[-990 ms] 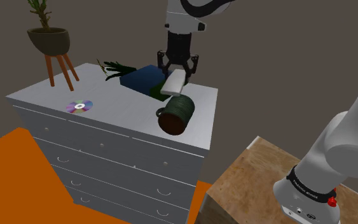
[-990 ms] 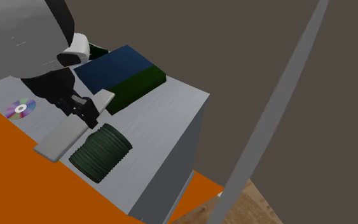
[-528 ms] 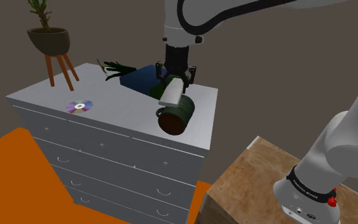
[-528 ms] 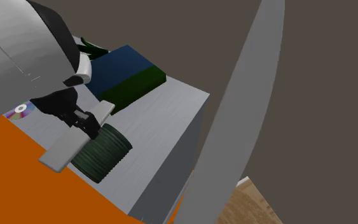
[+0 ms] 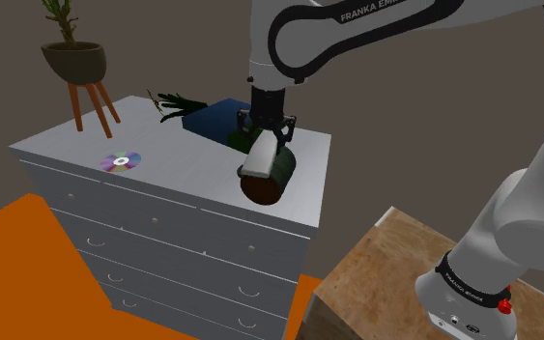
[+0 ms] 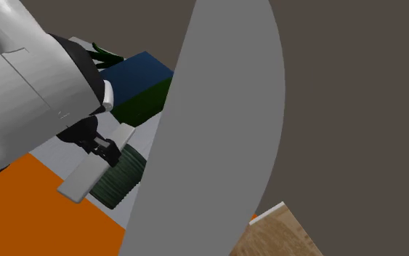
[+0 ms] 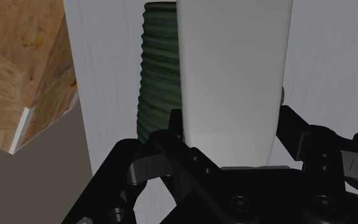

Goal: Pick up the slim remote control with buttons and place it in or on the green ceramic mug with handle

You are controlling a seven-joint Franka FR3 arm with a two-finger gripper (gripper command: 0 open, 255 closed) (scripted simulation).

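Gripper (image 5: 267,133) clamped on one end of the remote (image 5: 259,155), free end hanging forward over the mug (image 5: 273,177). Mug lies on its side on the dresser (image 5: 163,169), directly beneath. Remote's long axis runs roughly along the mug's ribbed flank. In the wrist view the mug sits offset to one side of the remote. I cannot tell whether they touch. Judgement: a straight descent lands off-centre, and the remote may slide off.

the white arm (image 5: 357,24) reads "franka emi", the rest cut off.
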